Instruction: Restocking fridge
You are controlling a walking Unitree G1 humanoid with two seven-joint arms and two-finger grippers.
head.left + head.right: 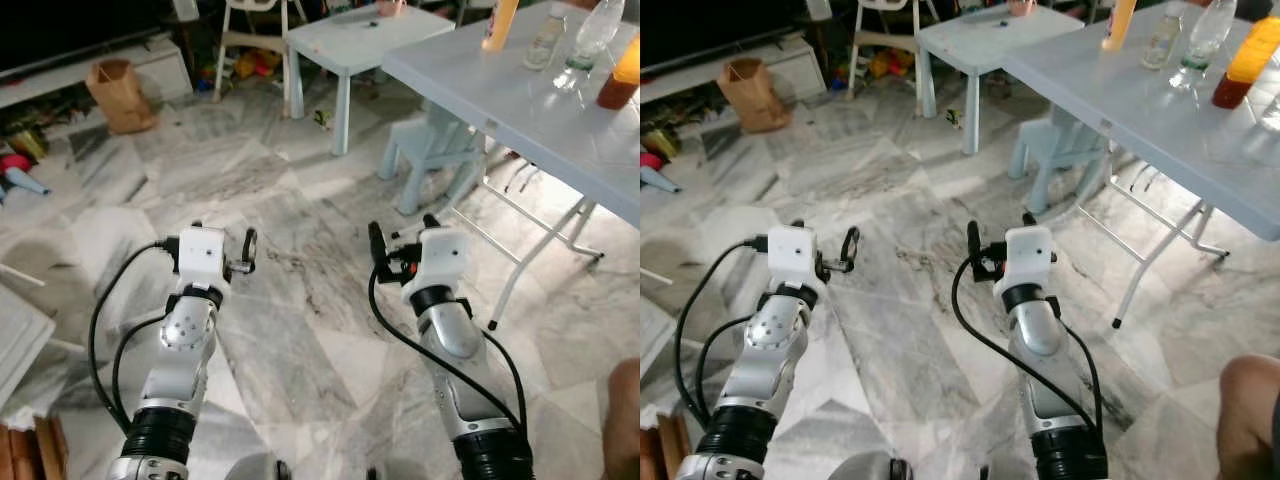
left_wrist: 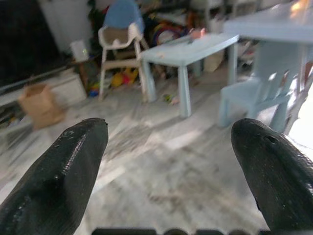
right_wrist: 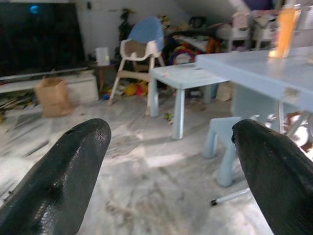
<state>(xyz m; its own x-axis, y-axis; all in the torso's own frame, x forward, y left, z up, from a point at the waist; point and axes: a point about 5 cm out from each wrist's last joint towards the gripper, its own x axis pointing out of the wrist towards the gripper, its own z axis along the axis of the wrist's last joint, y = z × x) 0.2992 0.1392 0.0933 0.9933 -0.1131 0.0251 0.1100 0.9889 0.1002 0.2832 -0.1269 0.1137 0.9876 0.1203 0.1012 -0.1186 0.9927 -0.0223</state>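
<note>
Marble floor stretches ahead as I hold left gripper (image 1: 248, 252) and right gripper (image 1: 377, 250) open, empty; bottles (image 1: 583, 40) wait at two o'clock on the table (image 1: 500, 95), probably slippery, best gripped mid-body.

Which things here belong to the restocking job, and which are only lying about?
For the job:
- tall orange juice bottle
- clear plastic water bottle
- small glass jar
- all on the grey folding table

Lying about:
- brown paper bag
- small pale blue table
- pale blue child's chair
</note>
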